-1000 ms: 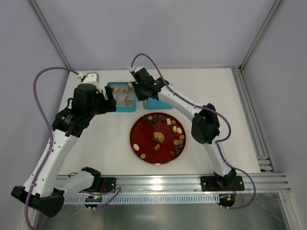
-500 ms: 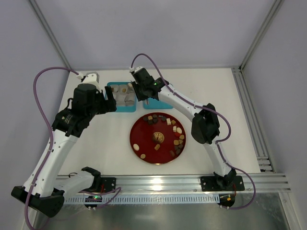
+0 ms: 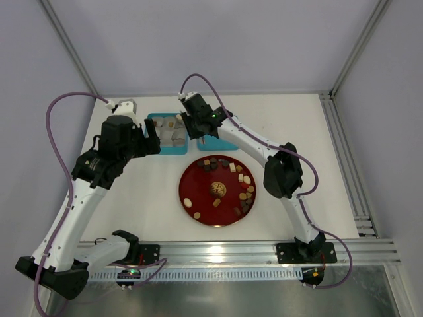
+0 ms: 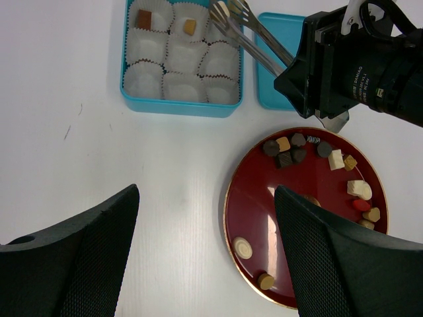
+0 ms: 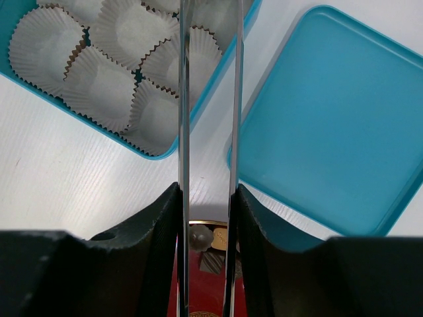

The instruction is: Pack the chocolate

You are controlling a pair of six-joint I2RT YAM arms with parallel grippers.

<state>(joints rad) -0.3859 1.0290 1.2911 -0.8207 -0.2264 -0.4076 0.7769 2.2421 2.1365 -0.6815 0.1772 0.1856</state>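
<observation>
Several chocolates, dark, tan and white, lie on the red plate, mostly along its far and right rim; they also show in the left wrist view. The blue box of white paper cups holds a brown piece and a tan piece. My right gripper is shut on metal tongs, whose tips hang over the box's far right cup. Whether the tips hold a piece I cannot tell. My left gripper is open and empty, above the table left of the plate.
The blue lid lies flat to the right of the box, partly under my right arm. The plate has a round gold emblem at its middle. Metal rails run along the right and near table edges.
</observation>
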